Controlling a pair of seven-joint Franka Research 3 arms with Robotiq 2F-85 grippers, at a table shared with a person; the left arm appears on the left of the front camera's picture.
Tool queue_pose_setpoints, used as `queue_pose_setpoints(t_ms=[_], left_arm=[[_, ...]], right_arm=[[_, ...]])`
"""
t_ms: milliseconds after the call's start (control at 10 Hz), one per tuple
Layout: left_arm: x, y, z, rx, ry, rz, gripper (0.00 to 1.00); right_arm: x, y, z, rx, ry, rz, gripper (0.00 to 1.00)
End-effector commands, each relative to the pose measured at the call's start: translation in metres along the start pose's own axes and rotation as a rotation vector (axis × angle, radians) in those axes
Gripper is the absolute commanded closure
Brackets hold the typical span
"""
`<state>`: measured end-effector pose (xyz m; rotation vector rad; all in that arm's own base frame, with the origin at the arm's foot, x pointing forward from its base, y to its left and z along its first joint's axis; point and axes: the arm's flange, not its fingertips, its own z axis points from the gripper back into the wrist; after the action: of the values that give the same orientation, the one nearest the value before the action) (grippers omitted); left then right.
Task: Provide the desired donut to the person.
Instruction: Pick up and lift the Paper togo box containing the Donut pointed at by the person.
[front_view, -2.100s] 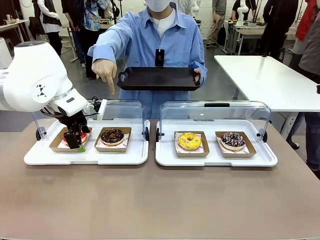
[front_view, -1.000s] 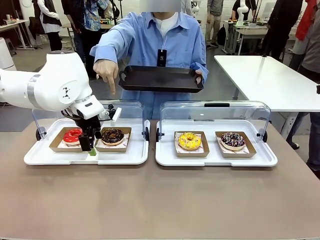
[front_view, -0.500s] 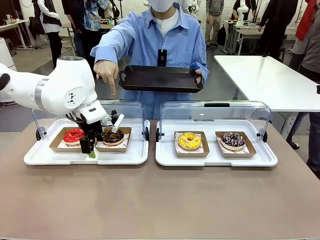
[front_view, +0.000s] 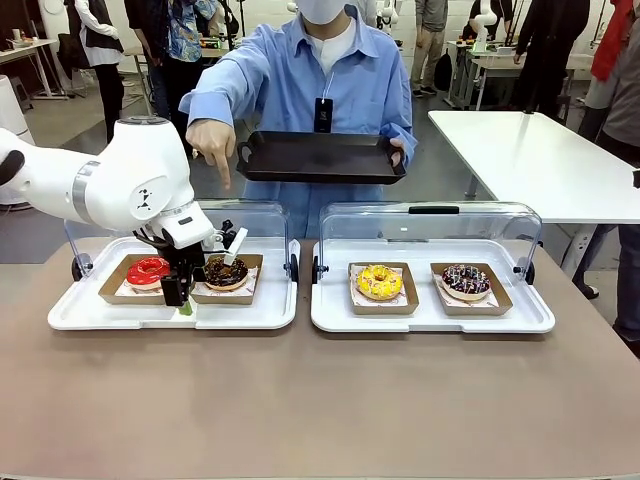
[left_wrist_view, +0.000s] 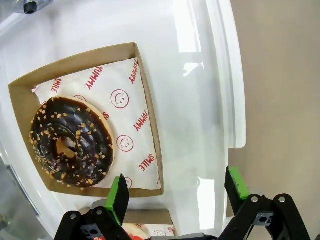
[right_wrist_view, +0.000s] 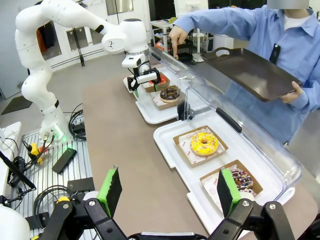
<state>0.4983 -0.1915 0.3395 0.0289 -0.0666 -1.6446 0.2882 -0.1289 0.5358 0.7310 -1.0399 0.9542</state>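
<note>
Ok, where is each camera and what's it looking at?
Front: between the arms, facing across the table at the person; left arm shows.
Left wrist: above the chocolate donut, looking down; open left gripper shows.
Right wrist: raised at the table's right side, looking along it past the yellow donut; open right gripper shows.
Shared: all three see the chocolate donut.

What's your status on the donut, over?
Both grippers open: left gripper low beside chocolate donut, right gripper away. Person's hand points down over it, black tray ready. Nothing blocking.
</note>
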Motion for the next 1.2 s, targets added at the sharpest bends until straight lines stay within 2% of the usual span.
queue_pose_setpoints(t_ms=[0, 300, 400, 500, 600, 800, 900, 1100], left_arm=[[0.0025, 0.0065, -0.0062, 0.011, 0.034, 0.011, 0.00], [0.0014, 0.0076, -0.0132, -0.002, 0.037, 0.005, 0.00], [0.0013, 0.0078, -0.0137, 0.003, 0.034, -0.001, 0.57], [0.0010, 0.0077, -0.0129, 0.008, 0.035, -0.001, 0.58], [0.0007, 0.0076, -0.0122, 0.010, 0.032, -0.001, 1.00], [0.0005, 0.0075, -0.0119, 0.009, 0.029, 0.000, 1.00], [0.0001, 0.0073, -0.0115, 0.009, 0.028, -0.001, 0.83], [-0.0006, 0.0074, -0.0112, 0.010, 0.028, 0.001, 1.00]], right_arm=[[0.0027, -0.0029, 0.0001, 0.002, -0.028, 0.014, 0.00], [0.0027, -0.0029, 0.0001, 0.002, -0.028, 0.014, 0.00], [0.0027, -0.0029, 0.0001, 0.002, -0.028, 0.014, 0.00], [0.0027, -0.0029, 0.0001, 0.002, -0.028, 0.014, 0.00], [0.0027, -0.0029, 0.0001, 0.002, -0.028, 0.014, 0.00], [0.0027, -0.0029, 0.0001, 0.002, -0.028, 0.014, 0.00], [0.0027, -0.0029, 0.0001, 0.002, -0.028, 0.014, 0.00], [0.0027, -0.0029, 0.0001, 0.002, -0.028, 0.014, 0.00]])
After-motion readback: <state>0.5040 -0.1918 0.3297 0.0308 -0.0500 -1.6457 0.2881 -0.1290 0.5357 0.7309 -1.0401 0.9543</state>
